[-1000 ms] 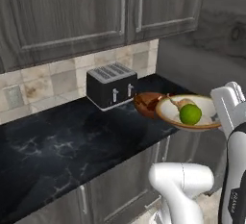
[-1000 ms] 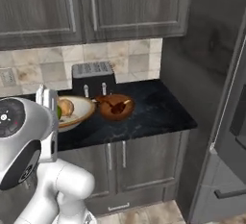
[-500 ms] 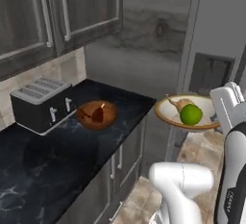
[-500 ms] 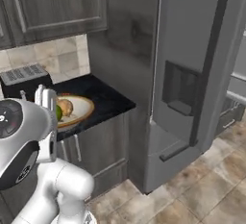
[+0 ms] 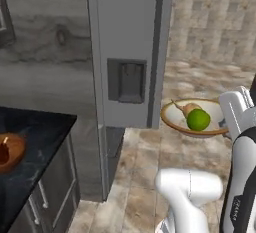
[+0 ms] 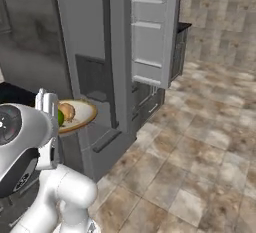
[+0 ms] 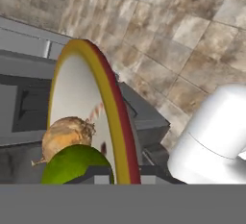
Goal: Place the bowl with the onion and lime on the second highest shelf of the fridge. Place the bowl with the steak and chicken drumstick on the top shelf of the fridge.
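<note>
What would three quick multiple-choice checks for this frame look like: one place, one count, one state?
1. Where is the shallow cream bowl with the tan-brown rim?
A. On the black counter
B. Held up in front of the grey fridge
C. On the floor

2. How many pieces of food lie in it?
A. One
B. Two
C. Four

3. How is the two-finger gripper?
A. Open, apart from the bowl
B. Shut on the bowl's rim
C. Shut on the lime

Key: 1 B, it hangs in the air before the fridge; 2 B, a tan onion and a green lime; 3 B, the rim sits between the fingertips.

Base views flanking fridge (image 5: 130,52), perhaps near
</note>
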Robot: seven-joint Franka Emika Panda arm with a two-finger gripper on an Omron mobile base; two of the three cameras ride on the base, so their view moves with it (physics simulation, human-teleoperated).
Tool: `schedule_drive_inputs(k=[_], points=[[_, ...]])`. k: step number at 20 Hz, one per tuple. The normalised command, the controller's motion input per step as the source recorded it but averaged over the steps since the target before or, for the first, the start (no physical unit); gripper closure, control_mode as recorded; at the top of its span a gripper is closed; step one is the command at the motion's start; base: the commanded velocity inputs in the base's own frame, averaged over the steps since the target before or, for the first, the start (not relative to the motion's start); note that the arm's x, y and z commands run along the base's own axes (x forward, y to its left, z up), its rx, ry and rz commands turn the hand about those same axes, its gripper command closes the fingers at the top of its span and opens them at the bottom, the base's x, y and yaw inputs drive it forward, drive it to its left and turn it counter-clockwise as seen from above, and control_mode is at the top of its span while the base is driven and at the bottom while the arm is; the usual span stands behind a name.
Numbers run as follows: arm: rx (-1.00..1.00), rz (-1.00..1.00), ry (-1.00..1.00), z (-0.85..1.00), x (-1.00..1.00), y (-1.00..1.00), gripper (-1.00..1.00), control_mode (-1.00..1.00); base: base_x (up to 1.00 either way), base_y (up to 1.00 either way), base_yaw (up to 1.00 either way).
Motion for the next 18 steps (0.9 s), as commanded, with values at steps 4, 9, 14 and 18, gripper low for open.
schedule_drive_inputs(k=[4, 9, 14, 18], points=[[0.0, 0.0, 0.0, 0.0, 0.0, 0.0, 1.0, 1.0, 0.48, -1.0, -0.43], [0.0, 0.0, 0.0, 0.0, 0.0, 0.0, 1.0, 1.0, 0.97, -1.0, -0.22], [0.0, 0.0, 0.0, 0.0, 0.0, 0.0, 1.0, 1.0, 1.0, -0.63, -0.08], [0.0, 0.0, 0.0, 0.0, 0.0, 0.0, 1.0, 1.0, 1.0, -0.59, -0.05]])
